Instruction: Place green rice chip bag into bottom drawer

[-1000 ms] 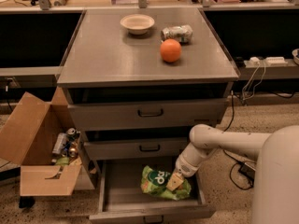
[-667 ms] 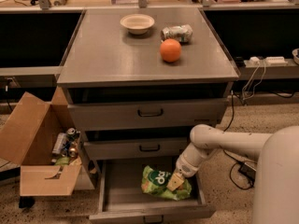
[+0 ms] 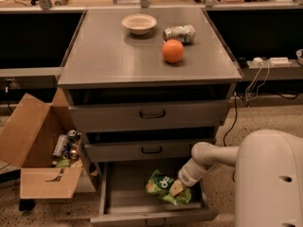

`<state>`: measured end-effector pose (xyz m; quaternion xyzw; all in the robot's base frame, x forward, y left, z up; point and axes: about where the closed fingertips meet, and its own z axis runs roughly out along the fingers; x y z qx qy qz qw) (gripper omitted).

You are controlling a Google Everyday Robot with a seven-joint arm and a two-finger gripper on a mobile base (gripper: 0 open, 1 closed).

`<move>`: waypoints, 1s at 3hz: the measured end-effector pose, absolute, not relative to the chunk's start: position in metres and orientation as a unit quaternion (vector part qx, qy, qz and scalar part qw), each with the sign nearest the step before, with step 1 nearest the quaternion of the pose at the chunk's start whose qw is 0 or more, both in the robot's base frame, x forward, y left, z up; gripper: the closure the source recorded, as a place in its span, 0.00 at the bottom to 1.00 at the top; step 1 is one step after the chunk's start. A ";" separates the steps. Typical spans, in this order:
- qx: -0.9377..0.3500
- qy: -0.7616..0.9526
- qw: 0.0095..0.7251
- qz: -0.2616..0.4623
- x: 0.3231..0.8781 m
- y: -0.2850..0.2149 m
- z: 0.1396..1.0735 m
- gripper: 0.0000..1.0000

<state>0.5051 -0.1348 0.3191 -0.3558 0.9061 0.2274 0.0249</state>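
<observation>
The green rice chip bag (image 3: 163, 187) lies crumpled inside the bottom drawer (image 3: 123, 197), toward its right side. The drawer is pulled out, its low front panel near the lower edge of the view. My white arm reaches in from the right, and the gripper (image 3: 179, 187) is down in the drawer at the bag's right end, touching or holding it. The gripper's tip is mostly in view against the bag.
On the cabinet top stand a white bowl (image 3: 138, 23), a crushed silver can (image 3: 179, 33) and an orange (image 3: 173, 50). The two upper drawers (image 3: 151, 115) are closed. An open cardboard box (image 3: 42, 157) with cans stands left of the cabinet. My white base (image 3: 270, 178) fills the lower right.
</observation>
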 end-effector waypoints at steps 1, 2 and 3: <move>-0.316 0.918 0.048 0.232 0.517 -0.140 0.279 1.00; -0.296 0.921 0.055 0.247 0.526 -0.141 0.249 0.85; -0.287 0.921 0.053 0.259 0.530 -0.142 0.229 0.61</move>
